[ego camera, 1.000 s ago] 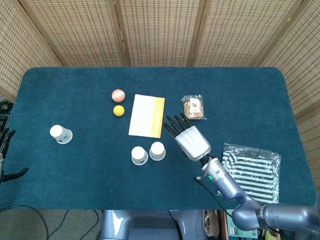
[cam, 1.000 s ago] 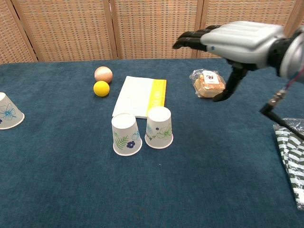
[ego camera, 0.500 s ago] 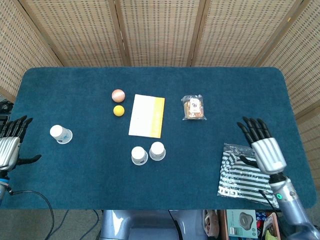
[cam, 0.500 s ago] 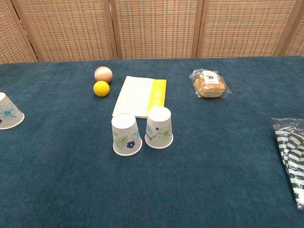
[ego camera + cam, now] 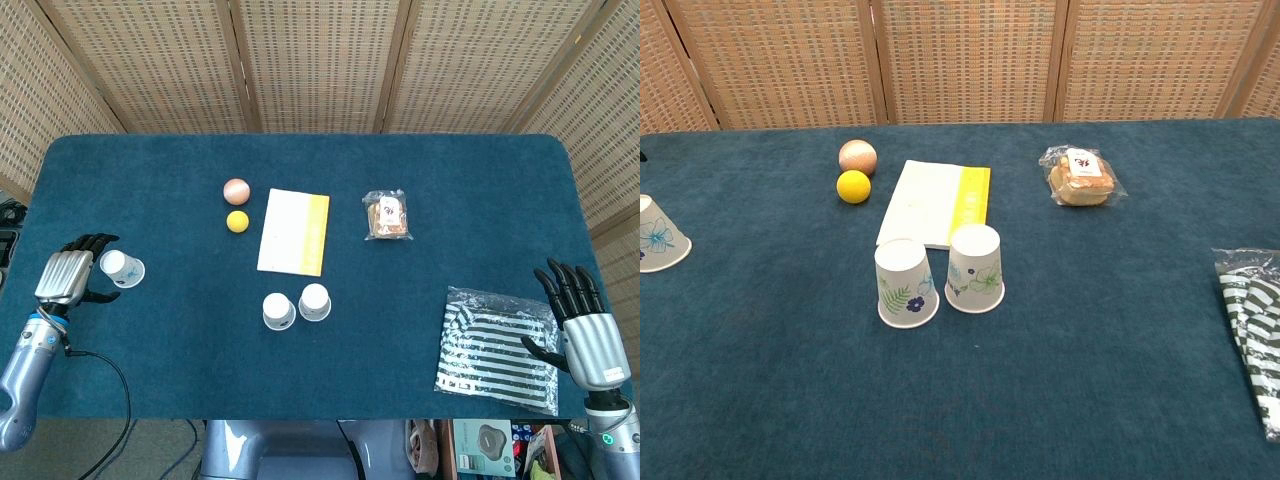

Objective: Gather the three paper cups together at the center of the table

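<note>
Wicker screens back a table (image 5: 480, 180) covered in dark blue cloth. Two paper cups stand upside down near the middle, just beside each other: the left cup (image 5: 279, 311) and the right cup (image 5: 315, 302), both in front of a white-and-yellow pad (image 5: 294, 231). The third cup (image 5: 122, 268) sits well apart at the table's left side, also upside down. The left hand (image 5: 68, 277) is right beside this cup, its fingers (image 5: 92, 242) spread and curving toward it; I cannot tell whether they touch it. The right hand (image 5: 583, 325) hovers at the table's right edge, fingers apart and holding nothing, next to a striped bag (image 5: 495, 348). A pink ball (image 5: 236, 190) and a yellow ball (image 5: 237, 221) lie left of the pad, and a wrapped snack (image 5: 387, 215) lies to its right.
</note>
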Controlling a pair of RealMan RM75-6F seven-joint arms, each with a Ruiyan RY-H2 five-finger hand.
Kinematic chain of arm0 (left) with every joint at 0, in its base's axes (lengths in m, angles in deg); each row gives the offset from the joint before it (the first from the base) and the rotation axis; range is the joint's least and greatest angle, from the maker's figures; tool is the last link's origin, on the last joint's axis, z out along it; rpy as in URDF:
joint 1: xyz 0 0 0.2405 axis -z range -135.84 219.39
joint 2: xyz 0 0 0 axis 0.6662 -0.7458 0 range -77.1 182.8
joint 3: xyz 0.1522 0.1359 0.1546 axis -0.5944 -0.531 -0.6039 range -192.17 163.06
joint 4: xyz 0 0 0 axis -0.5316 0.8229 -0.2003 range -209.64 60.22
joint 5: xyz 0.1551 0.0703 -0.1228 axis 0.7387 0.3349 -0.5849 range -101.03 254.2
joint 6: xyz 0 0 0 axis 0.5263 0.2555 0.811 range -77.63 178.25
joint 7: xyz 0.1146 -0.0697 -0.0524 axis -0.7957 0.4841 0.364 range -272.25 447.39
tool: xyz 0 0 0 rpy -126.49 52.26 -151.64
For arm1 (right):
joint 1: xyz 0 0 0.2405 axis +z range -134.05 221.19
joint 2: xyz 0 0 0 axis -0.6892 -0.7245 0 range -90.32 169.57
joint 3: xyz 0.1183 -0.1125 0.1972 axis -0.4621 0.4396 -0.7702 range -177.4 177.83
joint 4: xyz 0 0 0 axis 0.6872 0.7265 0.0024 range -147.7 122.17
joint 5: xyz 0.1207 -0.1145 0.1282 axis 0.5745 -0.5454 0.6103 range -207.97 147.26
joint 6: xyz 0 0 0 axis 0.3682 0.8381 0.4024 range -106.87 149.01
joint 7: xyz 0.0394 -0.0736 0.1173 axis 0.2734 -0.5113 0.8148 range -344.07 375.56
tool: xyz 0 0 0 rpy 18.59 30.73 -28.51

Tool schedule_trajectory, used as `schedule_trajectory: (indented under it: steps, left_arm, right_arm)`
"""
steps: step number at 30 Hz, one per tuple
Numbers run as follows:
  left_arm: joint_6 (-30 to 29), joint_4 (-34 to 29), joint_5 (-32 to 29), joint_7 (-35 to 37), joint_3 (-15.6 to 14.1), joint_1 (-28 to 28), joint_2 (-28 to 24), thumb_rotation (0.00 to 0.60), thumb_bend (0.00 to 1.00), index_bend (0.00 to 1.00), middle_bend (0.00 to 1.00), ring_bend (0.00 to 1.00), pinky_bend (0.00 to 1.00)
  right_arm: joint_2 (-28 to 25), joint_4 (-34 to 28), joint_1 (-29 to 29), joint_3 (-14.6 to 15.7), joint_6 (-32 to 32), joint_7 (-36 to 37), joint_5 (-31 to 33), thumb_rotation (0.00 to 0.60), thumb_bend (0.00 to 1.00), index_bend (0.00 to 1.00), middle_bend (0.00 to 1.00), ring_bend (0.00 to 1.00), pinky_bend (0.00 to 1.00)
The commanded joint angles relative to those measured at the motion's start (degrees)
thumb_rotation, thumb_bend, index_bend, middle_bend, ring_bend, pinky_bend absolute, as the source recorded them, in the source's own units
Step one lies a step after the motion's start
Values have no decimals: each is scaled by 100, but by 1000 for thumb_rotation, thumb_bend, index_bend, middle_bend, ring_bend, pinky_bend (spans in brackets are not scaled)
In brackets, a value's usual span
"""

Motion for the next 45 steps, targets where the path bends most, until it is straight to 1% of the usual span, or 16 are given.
schedule_trajectory:
  steps: [1,3,7,9,12,15,22,26,30,32,34,39,41,44,45]
  left_arm:
    - [103,314,-227,-16,73,78,207,600,57,227,239,196,254]
    - [215,545,-331,-5,82,127,322,600,57,235,247,207,268]
    - [364,798,-371,-9,45,207,472,600,57,262,275,226,278]
    - [462,1062,-533,24,103,262,668,600,57,269,282,233,290]
    - [561,1363,-570,86,133,358,862,600,65,278,290,243,303]
    - [571,1496,-515,132,135,418,954,600,101,298,308,261,327]
    - [537,1709,-570,-43,164,514,1150,600,240,408,424,368,427]
    - [496,1734,-671,-201,178,511,1211,600,258,423,431,383,437]
    - [330,1600,-620,-181,200,460,1102,600,260,426,435,386,440]
    - [150,1321,-516,-127,220,413,934,600,260,426,435,386,441]
    - [-118,879,-357,-199,238,372,691,600,260,426,435,386,440]
    - [-585,-640,52,-624,265,345,-96,600,260,426,435,386,440]
    - [-656,-1246,205,-853,269,383,-389,600,259,426,435,386,440]
    - [-726,-2391,506,-1444,308,530,-902,600,260,426,435,386,440]
    - [-693,-2673,530,-1615,320,584,-1014,600,260,426,434,386,440]
  right_arm:
    - [-10,37,-6,-42,-109,76,-41,600,0,0,0,0,0]
    - [1,51,-14,-65,-148,98,-96,600,0,0,0,0,0]
    - [53,93,-24,-118,-208,136,-159,600,0,0,0,0,0]
    - [102,139,-34,-155,-263,145,-174,600,0,0,0,0,0]
    - [124,170,-62,-210,-290,134,-201,600,0,0,0,0,0]
    - [131,180,-81,-249,-323,138,-212,600,0,0,0,0,0]
    - [151,198,-126,-335,-394,121,-247,600,0,0,0,0,0]
    - [154,211,-161,-395,-420,131,-241,600,0,0,0,0,0]
    - [152,216,-187,-437,-438,148,-244,600,0,0,0,0,0]
    - [148,202,-209,-453,-437,148,-270,600,0,0,0,0,0]
    - [133,190,-224,-468,-418,139,-303,600,0,0,0,0,0]
    - [90,112,-259,-527,-414,108,-324,600,0,0,0,0,0]
    - [81,87,-264,-541,-427,79,-334,600,0,0,0,0,0]
    - [69,60,-274,-572,-444,19,-346,600,0,0,0,0,0]
    - [68,60,-280,-579,-444,13,-348,600,0,0,0,0,0]
